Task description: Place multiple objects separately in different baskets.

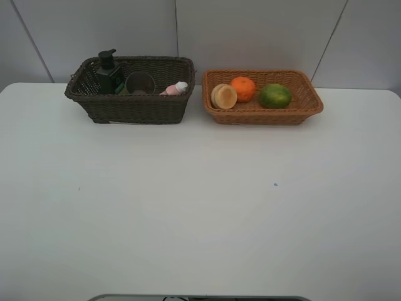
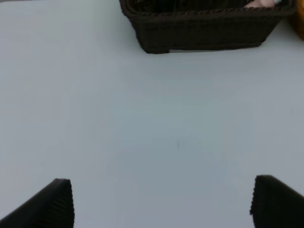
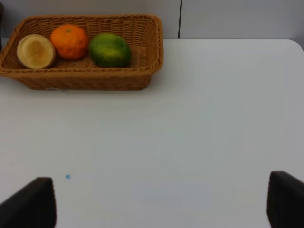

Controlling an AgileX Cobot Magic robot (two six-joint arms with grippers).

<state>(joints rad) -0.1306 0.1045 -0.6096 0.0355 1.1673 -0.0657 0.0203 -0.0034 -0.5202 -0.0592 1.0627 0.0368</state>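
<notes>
The dark brown basket (image 1: 131, 108) at the back left holds a dark green pump bottle (image 1: 109, 72), a translucent cup (image 1: 140, 83) and a small pink bottle (image 1: 175, 89). To its right, the light tan basket (image 1: 263, 115) holds a pale peach-like fruit (image 1: 223, 96), an orange (image 1: 243, 88) and a green fruit (image 1: 276, 95). Neither arm shows in the exterior high view. My left gripper (image 2: 161, 204) is open and empty over bare table, well short of the dark basket (image 2: 204, 31). My right gripper (image 3: 159, 204) is open and empty, short of the tan basket (image 3: 85, 78) with its fruits.
The white table (image 1: 200, 200) stretches from the baskets to the near edge. A grey wall stands right behind both baskets. A small blue speck (image 1: 275, 184) marks the table surface. A grey bar (image 1: 200, 298) shows at the near edge.
</notes>
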